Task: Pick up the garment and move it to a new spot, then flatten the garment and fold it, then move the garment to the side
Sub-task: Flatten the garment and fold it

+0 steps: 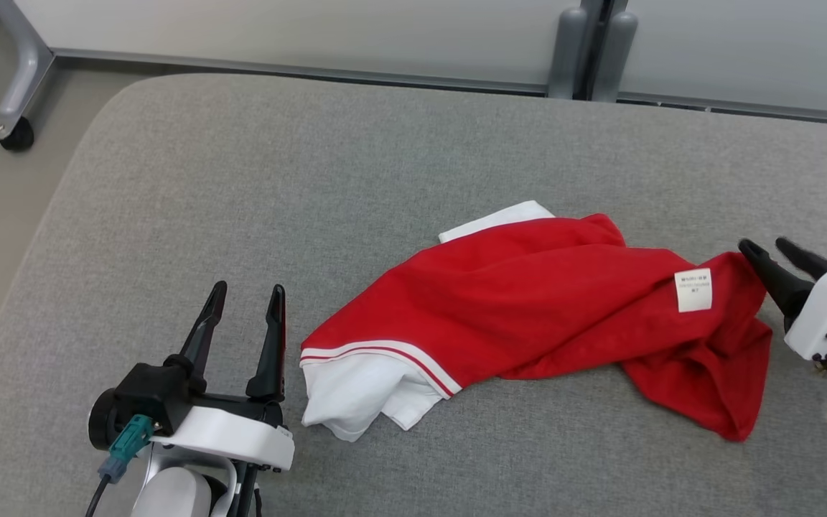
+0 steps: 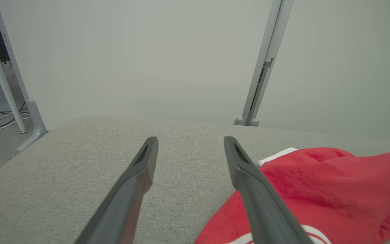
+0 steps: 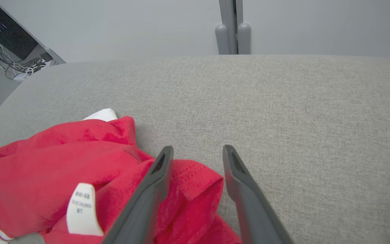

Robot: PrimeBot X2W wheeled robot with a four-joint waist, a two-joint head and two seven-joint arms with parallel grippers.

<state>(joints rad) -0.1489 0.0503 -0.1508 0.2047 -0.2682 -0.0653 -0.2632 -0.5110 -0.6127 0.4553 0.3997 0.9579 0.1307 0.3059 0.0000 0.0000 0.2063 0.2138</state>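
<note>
The garment point(image 1: 528, 301) is seen crumpled, not yet flattened or folded. The left end effector point(image 1: 250, 287) and right end effector point(image 1: 762, 244) are spread apart, empty.

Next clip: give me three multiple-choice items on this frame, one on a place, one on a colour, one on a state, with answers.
1. The label sits near which end of the garment? A the robot's left B the robot's right C the middle
2. The garment is mainly: A blue B red C green
3. The left gripper is: A open, empty B shut on cloth C shut, empty
Answers: 1 B, it lies close by the right gripper; 2 B, most of its cloth is red; 3 A, its jaws stand apart over the cushion.
</note>
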